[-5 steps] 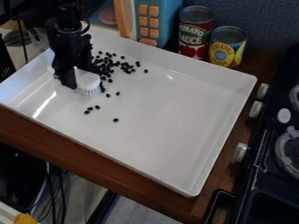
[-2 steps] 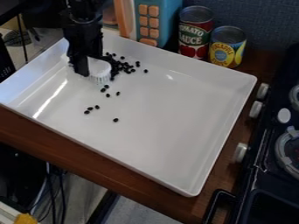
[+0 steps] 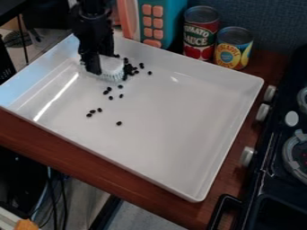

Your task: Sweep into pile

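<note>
Gripper (image 3: 101,67) at tray's (image 3: 165,143) 11 o'clock, pincer pinching brush (image 3: 112,68), bristles down. Black beans (image 3: 128,72) bunched at brush's 3 o'clock side, strays toward its 6. Wide tray floor, 3 to 6. Cans (image 3: 233,50) past rim, 1 o'clock; stove (image 3: 264,175), 4.

Two cans, upper right of frame: red-labelled one (image 3: 200,33), yellow-and-blue one (image 3: 233,48) just beside. Turquoise toy (image 3: 171,18) with orange buttons, top centre. Black toy stove (image 3: 276,166), right edge. Wooden counter (image 3: 141,187) running lower left to right.
</note>
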`<state>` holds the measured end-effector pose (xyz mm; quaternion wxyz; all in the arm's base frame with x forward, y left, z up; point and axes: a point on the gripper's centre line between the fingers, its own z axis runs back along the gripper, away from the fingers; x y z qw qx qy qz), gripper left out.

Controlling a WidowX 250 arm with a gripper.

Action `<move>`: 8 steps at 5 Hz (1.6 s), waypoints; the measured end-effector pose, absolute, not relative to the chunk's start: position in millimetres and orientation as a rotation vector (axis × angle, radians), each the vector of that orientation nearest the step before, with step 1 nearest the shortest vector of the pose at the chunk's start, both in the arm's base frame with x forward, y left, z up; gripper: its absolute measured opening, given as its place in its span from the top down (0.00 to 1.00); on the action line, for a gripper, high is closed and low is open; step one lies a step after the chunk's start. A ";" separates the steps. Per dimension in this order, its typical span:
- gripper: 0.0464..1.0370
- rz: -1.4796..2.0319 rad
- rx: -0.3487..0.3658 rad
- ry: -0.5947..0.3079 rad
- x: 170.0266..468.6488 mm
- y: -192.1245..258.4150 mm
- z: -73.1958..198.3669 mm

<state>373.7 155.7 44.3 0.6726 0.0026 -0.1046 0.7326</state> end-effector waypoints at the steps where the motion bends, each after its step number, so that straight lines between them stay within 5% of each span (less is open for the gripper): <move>1: 0.31 1.658 -0.086 -0.291 374.3 147.6 93.7; 2: 0.31 1.645 -0.137 -0.298 359.1 136.0 119.0; 5: 0.31 1.741 -0.020 -0.199 270.8 80.2 87.0; 8: 0.31 1.779 0.102 -0.256 258.3 83.7 40.1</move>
